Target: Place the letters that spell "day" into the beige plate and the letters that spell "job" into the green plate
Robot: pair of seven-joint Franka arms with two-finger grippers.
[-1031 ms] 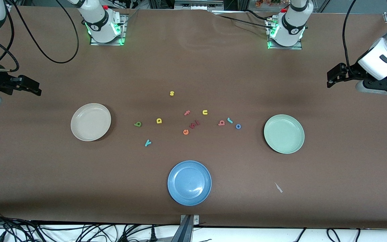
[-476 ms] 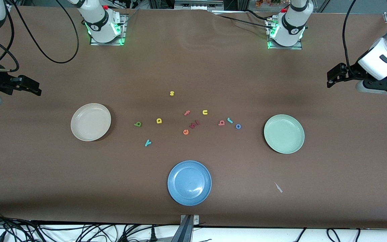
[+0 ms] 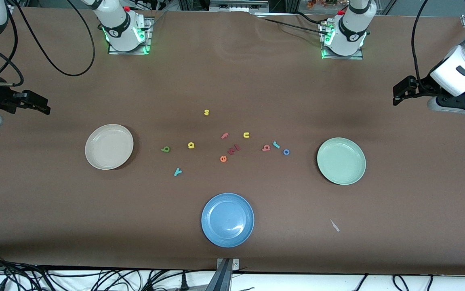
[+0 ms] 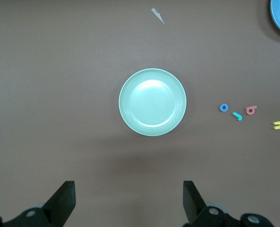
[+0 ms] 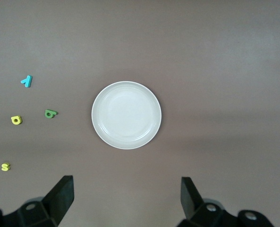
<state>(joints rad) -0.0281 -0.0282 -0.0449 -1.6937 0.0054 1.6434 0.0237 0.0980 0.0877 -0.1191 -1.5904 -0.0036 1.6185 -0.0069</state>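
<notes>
Front view shows nothing sorted yet — the round cream-beige plate (image 3: 109, 146) and the round pale mint-green plate (image 3: 341, 161) both lie bare. Between them on the brown table (image 3: 232, 81) lie the yellow "a" (image 3: 191, 145), green "d" (image 3: 165, 149), teal "y" (image 3: 177, 172), teal "j" (image 3: 276, 144), blue "o" (image 3: 286, 152) and pink-red "b" (image 3: 266, 148). The left gripper (image 4: 128, 198) and right gripper (image 5: 126, 196) wait at the table's ends, jaws wide apart, empty — all six placements remain.

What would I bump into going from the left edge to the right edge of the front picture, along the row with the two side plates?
Beige plate → green letter → yellow letter → pink letter → teal hook letter → blue ring letter → green plate.
</notes>
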